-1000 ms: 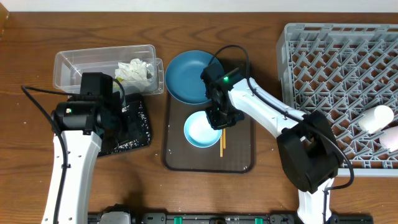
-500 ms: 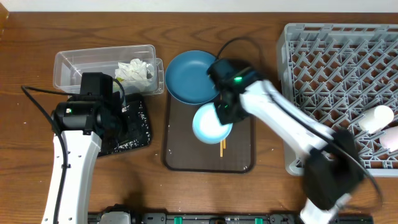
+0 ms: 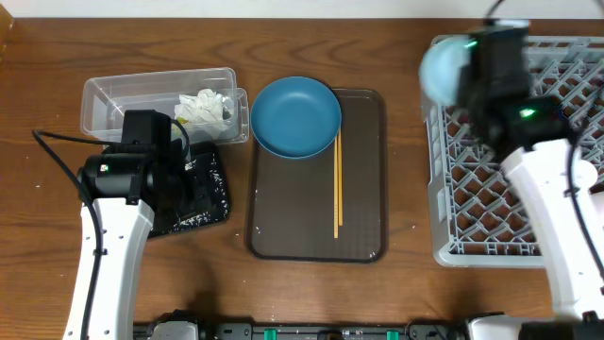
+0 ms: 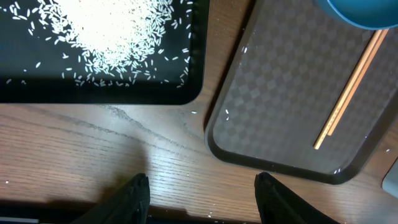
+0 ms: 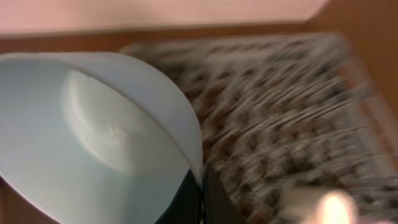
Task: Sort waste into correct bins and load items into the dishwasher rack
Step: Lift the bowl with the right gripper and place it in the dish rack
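The small bowl (image 3: 444, 68) — clamped in the right tool (image 5: 200, 194) — has left the tray (image 3: 293, 227) for the rack (image 3: 451, 227); release next. The left tool (image 4: 202, 198) gapes, empty.

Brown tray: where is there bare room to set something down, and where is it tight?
Free: on the brown tray, below the dark-blue bowl and left of the chopsticks; a narrower strip right of them. Bare table also lies between that tray and the rack. Crowded: the left, where clear tub, black tray and bowl sit close.
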Action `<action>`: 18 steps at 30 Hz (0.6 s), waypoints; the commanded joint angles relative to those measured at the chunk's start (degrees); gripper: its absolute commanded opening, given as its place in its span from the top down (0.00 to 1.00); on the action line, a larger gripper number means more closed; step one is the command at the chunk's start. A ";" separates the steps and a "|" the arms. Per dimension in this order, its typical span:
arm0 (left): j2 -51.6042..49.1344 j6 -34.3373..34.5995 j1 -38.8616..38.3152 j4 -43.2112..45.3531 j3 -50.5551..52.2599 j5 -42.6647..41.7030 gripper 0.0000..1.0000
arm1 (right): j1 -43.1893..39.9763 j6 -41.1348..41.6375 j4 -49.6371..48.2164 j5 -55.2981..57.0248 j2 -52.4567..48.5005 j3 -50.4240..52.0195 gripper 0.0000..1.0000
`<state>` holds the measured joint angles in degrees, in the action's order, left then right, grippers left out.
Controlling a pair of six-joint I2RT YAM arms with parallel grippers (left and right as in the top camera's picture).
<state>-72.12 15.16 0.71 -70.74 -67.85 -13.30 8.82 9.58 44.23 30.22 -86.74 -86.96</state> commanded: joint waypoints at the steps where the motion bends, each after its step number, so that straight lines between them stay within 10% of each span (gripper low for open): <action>1: -0.02 -0.52 0.28 -0.35 0.04 0.52 0.43 | -6.93 -10.27 -4.42 4.57 -1.36 -0.17 0.99; 18: 0.00 -0.50 0.28 -0.37 0.04 0.52 0.43 | -27.21 -21.90 -28.41 33.83 -18.27 -0.17 0.99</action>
<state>-72.12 15.16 0.71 -70.76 -67.85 -13.30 -17.10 -8.45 17.54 53.82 -102.67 -86.94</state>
